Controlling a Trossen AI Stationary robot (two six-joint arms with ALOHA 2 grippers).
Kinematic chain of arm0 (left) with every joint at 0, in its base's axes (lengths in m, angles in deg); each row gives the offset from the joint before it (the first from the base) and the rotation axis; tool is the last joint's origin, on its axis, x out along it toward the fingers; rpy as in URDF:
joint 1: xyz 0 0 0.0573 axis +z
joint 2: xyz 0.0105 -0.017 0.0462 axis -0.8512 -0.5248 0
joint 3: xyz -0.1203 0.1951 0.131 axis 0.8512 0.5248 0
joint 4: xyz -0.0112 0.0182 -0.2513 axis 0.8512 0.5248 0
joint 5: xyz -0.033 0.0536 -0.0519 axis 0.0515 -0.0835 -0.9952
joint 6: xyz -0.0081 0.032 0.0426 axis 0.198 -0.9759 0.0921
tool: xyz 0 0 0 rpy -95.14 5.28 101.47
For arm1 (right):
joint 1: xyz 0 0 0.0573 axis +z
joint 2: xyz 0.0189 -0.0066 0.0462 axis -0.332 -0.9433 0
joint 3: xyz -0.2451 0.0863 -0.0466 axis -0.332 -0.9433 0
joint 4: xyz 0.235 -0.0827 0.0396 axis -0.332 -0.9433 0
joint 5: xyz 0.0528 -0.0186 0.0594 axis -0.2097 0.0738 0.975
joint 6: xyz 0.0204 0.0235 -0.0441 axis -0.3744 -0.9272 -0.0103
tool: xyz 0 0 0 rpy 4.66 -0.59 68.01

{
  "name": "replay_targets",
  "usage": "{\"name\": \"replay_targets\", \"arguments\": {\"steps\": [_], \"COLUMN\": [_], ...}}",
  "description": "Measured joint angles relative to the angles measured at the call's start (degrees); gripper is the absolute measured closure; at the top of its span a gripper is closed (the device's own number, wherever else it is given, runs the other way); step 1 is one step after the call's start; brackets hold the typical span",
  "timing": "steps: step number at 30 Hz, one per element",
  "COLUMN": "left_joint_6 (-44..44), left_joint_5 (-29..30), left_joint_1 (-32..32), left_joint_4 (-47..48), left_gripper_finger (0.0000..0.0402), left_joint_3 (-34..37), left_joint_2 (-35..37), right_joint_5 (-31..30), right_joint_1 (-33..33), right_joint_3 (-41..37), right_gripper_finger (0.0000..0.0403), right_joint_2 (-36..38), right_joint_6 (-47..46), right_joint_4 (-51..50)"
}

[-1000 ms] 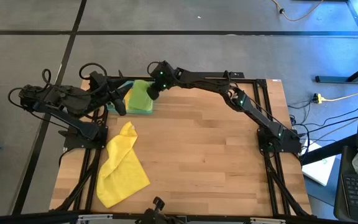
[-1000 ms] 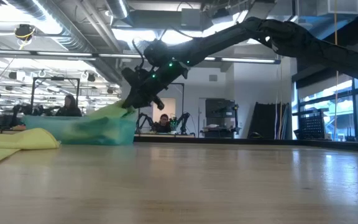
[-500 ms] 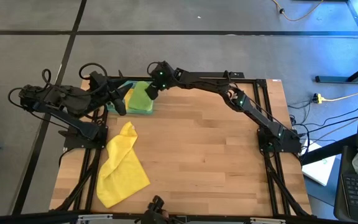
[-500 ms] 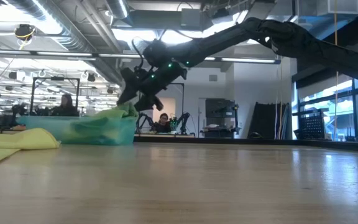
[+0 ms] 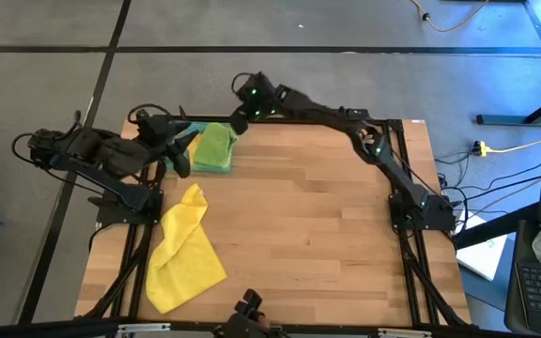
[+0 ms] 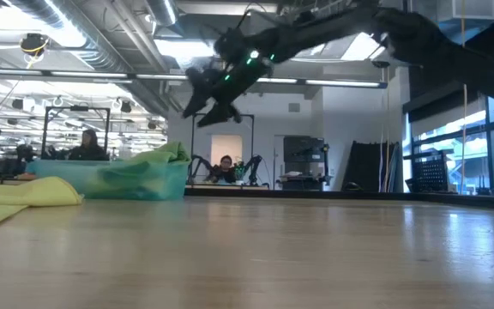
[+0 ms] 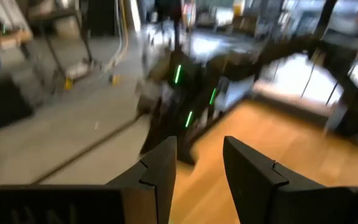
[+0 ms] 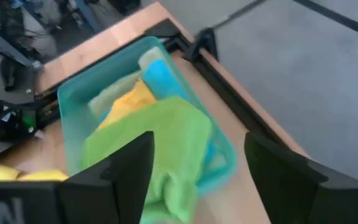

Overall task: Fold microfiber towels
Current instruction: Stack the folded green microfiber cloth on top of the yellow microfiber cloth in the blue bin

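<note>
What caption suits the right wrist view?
Open right gripper above the teal tray of towels, green towel on top.

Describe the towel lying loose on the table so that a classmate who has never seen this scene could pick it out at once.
Start at the wooden table and go to its front left corner, on the left arm's side. The yellow towel lies there crumpled and alone, flat on bare wood; the other towels are piled in the teal tray at the far edge.
</note>
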Motion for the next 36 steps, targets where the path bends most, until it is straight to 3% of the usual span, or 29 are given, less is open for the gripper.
{"name": "replay_targets", "arguments": {"steps": [5, 9, 13, 15, 19, 27, 32, 36], "left_joint_6": [8.21, 3.07, -2.46, -7.95, -28.4, -49.25, -58.49, -64.92], "left_joint_5": [-7.66, -16.21, -25.23, -30.12, -40.16, -49.27, -51.98, -54.9], "left_joint_1": [7.34, 14.21, 22.32, 25.89, 32.6, 44.55, 48.12, 51.73], "left_joint_4": [9.83, 6.4, 3.35, 1.11, 0.18, 6.3, 14.68, 20.49], "left_gripper_finger": [0.0276, 0.0276, 0.0276, 0.0276, 0.0276, 0.0276, 0.0276, 0.0275], "left_joint_3": [0.28, 3.12, 7.19, 8.43, 8.7, 6.96, 0.55, -7.9], "left_joint_2": [-2.02, -3.1, -5.09, -6.04, -9.34, -20.03, -29.03, -35.87], "right_joint_5": [4.86, 11.55, 14.04, 15.09, 16.46, 16.28, 15.88, 11.83], "right_joint_1": [-0.7, -0.62, 0.36, 0.98, 2.22, 6.96, 10.85, 13.21], "right_joint_3": [0.02, 0.02, 0.0, 0.02, 0.02, 0.04, 0.04, 0.02], "right_gripper_finger": [0.019, 0.0214, 0.0237, 0.0247, 0.0259, 0.0244, 0.0217, 0.0202], "right_joint_2": [6.74, 11.33, 16.39, 19.13, 24.86, 33.34, 35.43, 35.58], "right_joint_6": [-0.31, -0.09, 0.89, 2.34, 7.05, 12.72, 14.77, 15.12], "right_joint_4": [-11.6, -19.65, -25.18, -28.13, -35.7, -47.05, -49.22, -50.35]}}
